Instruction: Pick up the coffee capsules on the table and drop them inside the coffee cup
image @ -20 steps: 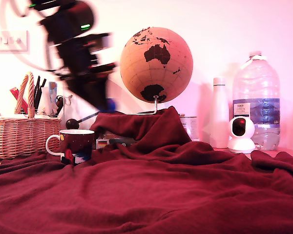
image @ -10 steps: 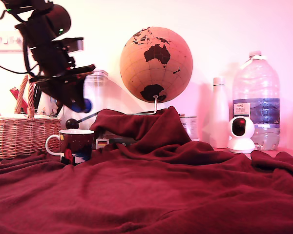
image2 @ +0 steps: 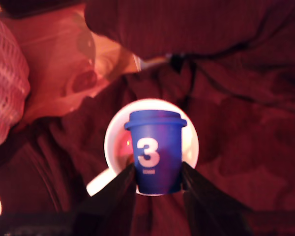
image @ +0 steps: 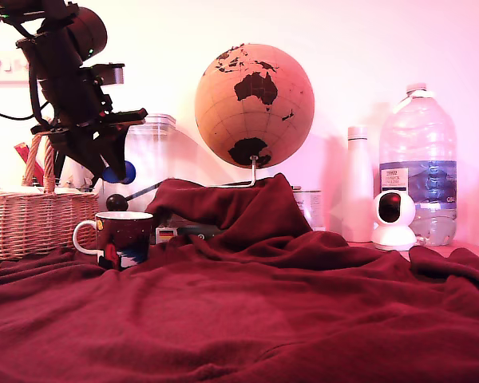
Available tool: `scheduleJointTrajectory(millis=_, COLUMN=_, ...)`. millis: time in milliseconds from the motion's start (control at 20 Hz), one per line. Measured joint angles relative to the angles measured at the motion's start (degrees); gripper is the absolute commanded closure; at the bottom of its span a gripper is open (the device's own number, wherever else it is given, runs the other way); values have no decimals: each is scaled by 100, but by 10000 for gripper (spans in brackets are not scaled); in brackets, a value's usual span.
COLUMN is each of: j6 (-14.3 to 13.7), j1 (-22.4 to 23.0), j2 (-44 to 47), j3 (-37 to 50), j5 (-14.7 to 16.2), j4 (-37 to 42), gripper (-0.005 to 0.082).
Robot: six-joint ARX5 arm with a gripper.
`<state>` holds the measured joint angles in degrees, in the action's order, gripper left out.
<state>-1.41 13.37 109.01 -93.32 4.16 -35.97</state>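
The blue capsule [image2: 156,152], marked with a white 3, is clamped between the two dark fingers of the gripper [image2: 158,181] and hangs in the air directly over the white mouth of the coffee cup [image2: 191,142]; in the wrist view its rim and body fall inside the ring of the cup's lip. In the exterior view the capsule [image: 118,172] shows as a blue blob at the tip of the arm, clearly above the cup [image: 121,238] and not touching it. The cup stands on the rumpled dark red cloth of the table [image: 287,319], near the edge at the exterior view's left, just in front of a wicker basket [image: 28,219]. Something reddish seems to lie inside the cup, too blurred to name. No other capsule shows on the cloth.

The risk from here, I judge, is the drop itself: released from this height, the pod could strike the lip and bounce onto the cloth, where the folds would hide it. The cup also sits on soft, uneven fleece, so a brush from the fingers while lowering might tip it
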Motion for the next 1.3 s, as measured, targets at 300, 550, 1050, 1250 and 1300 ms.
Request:
scheduleJointTrajectory(millis=300, j6=122, j1=0, j2=22, j3=0, j5=0, j4=-13, gripper=590)
scheduleJointTrajectory(millis=550, j6=122, j1=0, j2=105, j3=0, j5=4, j4=-57, gripper=589)
scheduleJointTrajectory(millis=1050, j6=157, j1=-7, j2=662, j3=-590, j5=83, j4=-597, gripper=589)
scheduleJointTrajectory(millis=1250, j6=157, j1=-9, j2=1156, j3=-1176, j5=68, j4=-1019, gripper=589)
scheduleJointTrajectory(millis=1300, j6=157, j1=-9, j2=1191, j3=-1274, j5=33, j4=-1082, gripper=589)
